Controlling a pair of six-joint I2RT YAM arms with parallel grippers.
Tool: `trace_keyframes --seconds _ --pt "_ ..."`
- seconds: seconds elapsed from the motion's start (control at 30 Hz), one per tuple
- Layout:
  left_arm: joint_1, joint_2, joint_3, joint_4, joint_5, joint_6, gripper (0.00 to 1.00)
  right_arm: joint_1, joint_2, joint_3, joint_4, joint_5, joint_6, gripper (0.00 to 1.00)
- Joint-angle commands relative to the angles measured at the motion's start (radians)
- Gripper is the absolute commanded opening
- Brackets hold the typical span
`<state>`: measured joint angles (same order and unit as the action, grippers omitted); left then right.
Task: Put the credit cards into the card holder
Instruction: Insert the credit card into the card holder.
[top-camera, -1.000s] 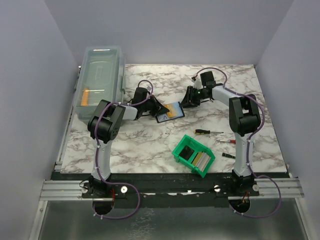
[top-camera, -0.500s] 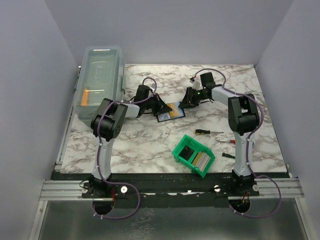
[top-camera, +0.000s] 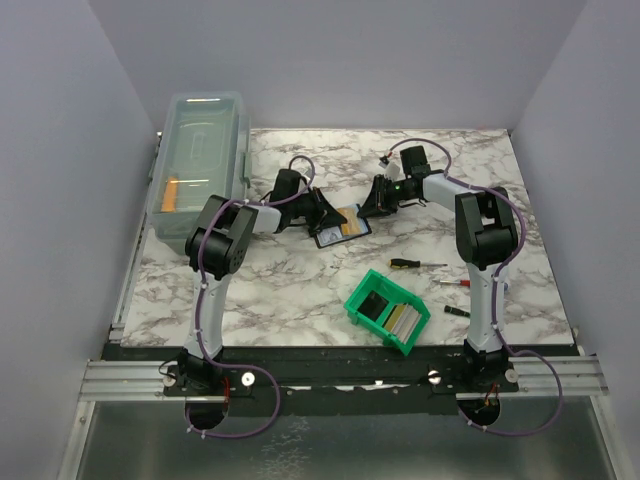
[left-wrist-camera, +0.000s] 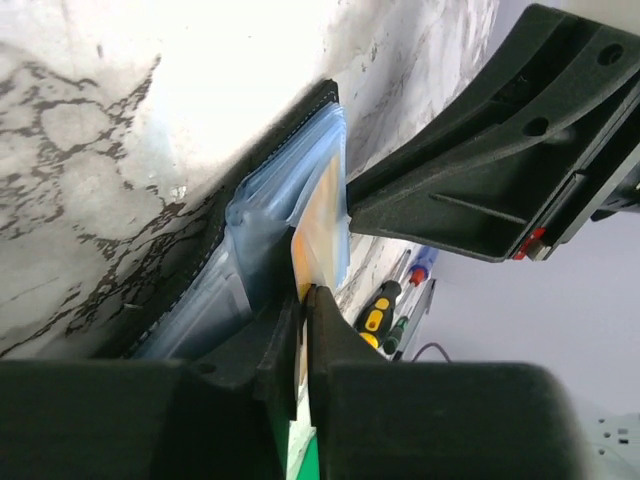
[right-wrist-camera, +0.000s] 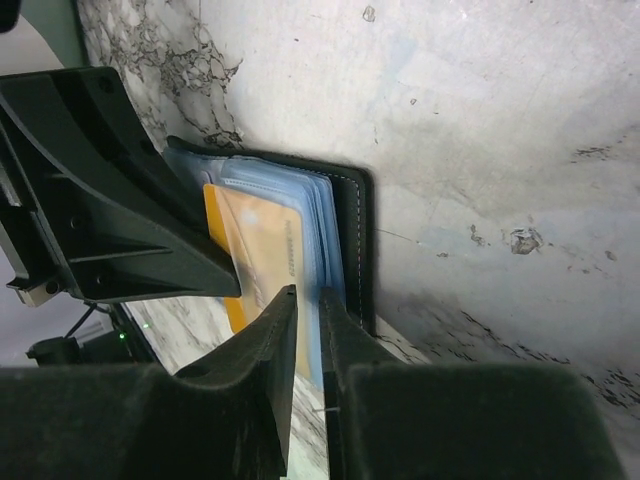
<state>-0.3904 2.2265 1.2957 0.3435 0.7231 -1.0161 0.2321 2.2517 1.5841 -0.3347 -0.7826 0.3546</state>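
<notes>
I've got the card holder (top-camera: 335, 236) lying open mid-table (top-camera: 300, 290), between both arms. My right gripper (right-wrist-camera: 307, 300) is nipped onto a blue sleeve edge, I reckon to keep the pocket spread. My left gripper (left-wrist-camera: 306, 300) is clamped on the orange card (left-wrist-camera: 322, 225), its edge at the sleeves, lined up to slide in.

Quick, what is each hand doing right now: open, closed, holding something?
Left hand: closed, pinching the orange card.
Right hand: almost closed around clear pockets of the wallet; whether it truly grips cannot be told.
</notes>
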Motion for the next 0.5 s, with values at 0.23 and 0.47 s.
trace_keyframes --seconds 0.23,0.47 --pt "-0.033 -0.129 -0.085 -0.2 -0.265 0.043 0.55 0.014 0.008 -0.009 -0.018 0.02 -0.001 0.17" --pt "-0.052 -0.189 -0.083 -0.293 -0.332 0.104 0.63 0.015 0.013 -0.009 -0.025 0.022 -0.003 0.18"
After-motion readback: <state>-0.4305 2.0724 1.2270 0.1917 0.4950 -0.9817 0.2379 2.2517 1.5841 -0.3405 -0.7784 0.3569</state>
